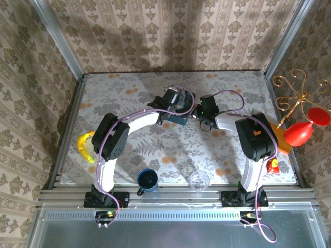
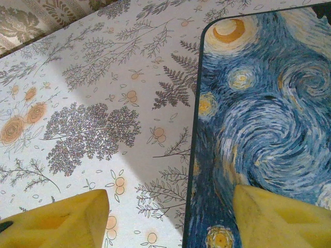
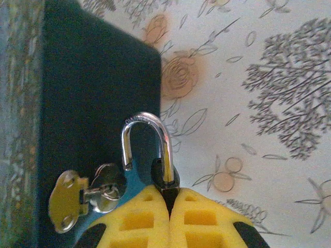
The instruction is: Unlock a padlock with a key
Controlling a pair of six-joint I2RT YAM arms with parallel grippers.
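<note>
Padlock [image 3: 164, 175] sits pinched in the right tool [image 3: 169, 196], beside the blue tin [image 3: 98, 93]; left tool [image 2: 168, 217] spread.

Two arms meet over a blue tin [image 1: 181, 120]
Both bend inward at mid-scene; a dark blue mug [image 1: 147, 179] and a clear glass [image 1: 199, 180] stand at the counter's [image 1: 129, 88] near edge.

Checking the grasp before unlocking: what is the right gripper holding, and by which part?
The right gripper pinches the padlock by its dark body; the silver shackle sticks out beyond the fingertips.
</note>
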